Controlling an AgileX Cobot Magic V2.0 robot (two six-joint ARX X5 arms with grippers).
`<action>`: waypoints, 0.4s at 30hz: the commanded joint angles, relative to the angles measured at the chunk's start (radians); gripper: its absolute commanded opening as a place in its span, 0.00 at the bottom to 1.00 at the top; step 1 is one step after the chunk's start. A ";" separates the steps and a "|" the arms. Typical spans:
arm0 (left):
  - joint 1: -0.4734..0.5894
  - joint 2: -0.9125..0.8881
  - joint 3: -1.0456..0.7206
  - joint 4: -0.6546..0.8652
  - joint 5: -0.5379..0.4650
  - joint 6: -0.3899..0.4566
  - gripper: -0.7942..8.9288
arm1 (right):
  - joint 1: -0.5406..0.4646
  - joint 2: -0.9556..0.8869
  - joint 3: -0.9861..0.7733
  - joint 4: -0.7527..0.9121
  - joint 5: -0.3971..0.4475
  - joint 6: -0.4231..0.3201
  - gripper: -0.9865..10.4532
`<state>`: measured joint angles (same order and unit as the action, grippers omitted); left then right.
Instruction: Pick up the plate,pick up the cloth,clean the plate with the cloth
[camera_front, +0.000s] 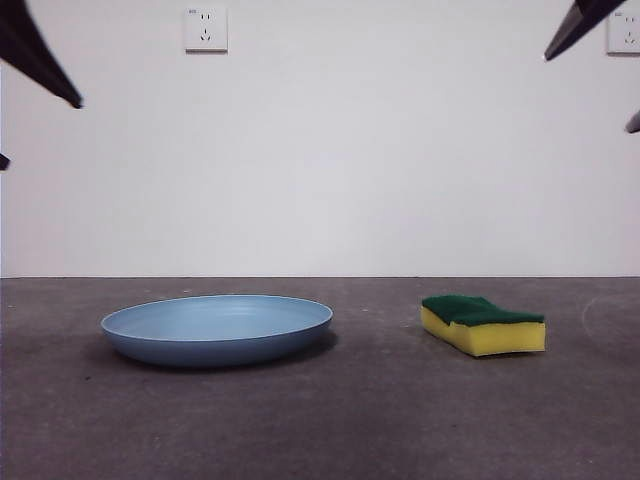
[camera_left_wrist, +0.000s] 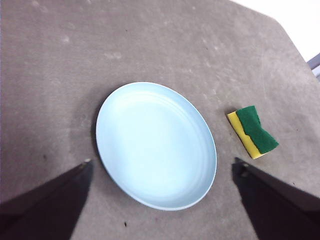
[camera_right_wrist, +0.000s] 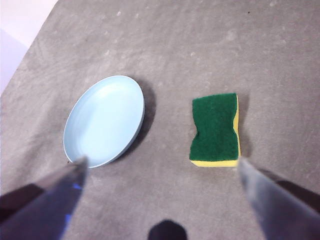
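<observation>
Nearest, the plate (camera_front: 217, 328) lies flat on the grey counter (camera_front: 330, 420); well apart from it sits the cloth (camera_front: 483, 323), a yellow sponge, green scouring face up; both untouched; left gripper (camera_left_wrist: 160, 170) hangs high above the plate, jaws spread wide, holding nothing; right gripper (camera_right_wrist: 162, 167) hangs high to the right of the cloth, likewise spread and empty; a socket (camera_front: 205, 29) is on the white wall.

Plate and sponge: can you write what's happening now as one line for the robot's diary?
plate: on table, untouched | sponge: beside it, apart, green side up | left tool: open, above plate | right tool: open, to the right of sponge
</observation>
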<state>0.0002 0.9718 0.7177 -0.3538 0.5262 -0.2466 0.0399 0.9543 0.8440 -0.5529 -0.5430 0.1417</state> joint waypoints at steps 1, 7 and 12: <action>-0.010 0.109 0.074 0.007 0.000 0.016 0.56 | 0.003 0.002 0.003 0.005 -0.002 0.000 0.55; -0.069 0.362 0.293 -0.119 -0.103 0.105 0.56 | 0.002 0.002 0.003 0.005 -0.001 -0.001 0.55; -0.116 0.553 0.441 -0.197 -0.238 0.166 0.56 | 0.002 0.002 0.003 0.005 -0.001 -0.001 0.55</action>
<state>-0.1089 1.4902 1.1488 -0.5442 0.3054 -0.1238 0.0399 0.9543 0.8440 -0.5526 -0.5430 0.1425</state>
